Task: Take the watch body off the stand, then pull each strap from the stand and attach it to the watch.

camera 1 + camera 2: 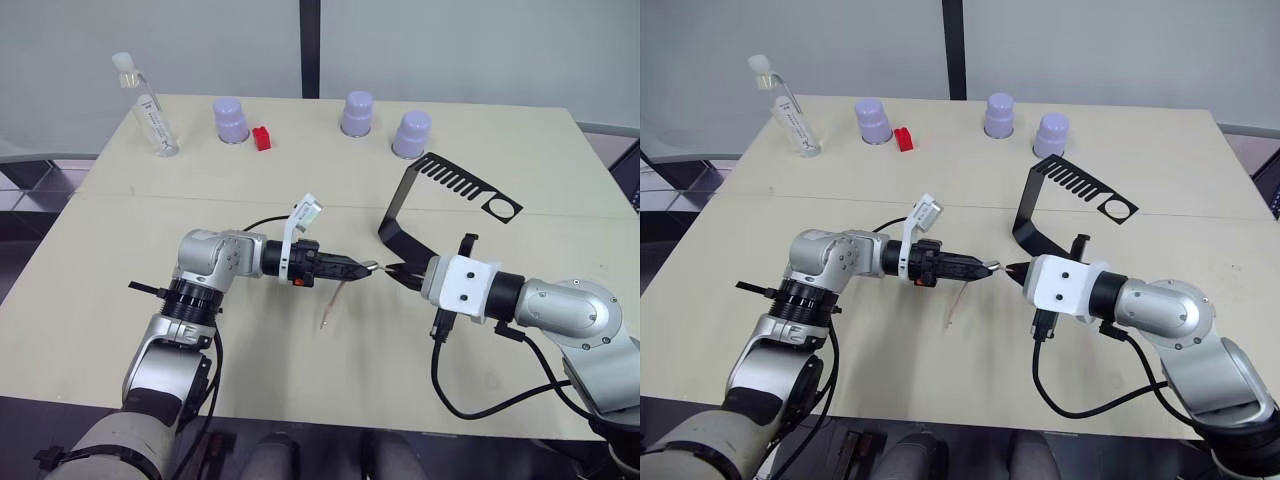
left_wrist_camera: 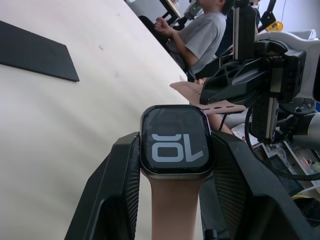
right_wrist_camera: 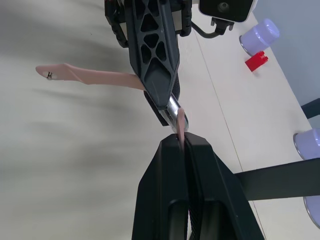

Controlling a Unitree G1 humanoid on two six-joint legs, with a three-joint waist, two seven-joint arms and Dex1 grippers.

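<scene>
Pink strap [image 3: 180,119] end hidden in right hand [image 3: 185,142]

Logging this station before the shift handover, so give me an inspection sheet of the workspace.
Surface: pale table, seam across it.
Job's things: watch body between left gripper fingers, one strap attached, hanging; second strap pinched by right gripper at the watch; stand bare.
Clutter: three lilac cups, red block, clear bottle.
Grippers: left half open on the watch, right shut.
Cables: black cable trailing from right arm.
Surroundings: seated person.
</scene>
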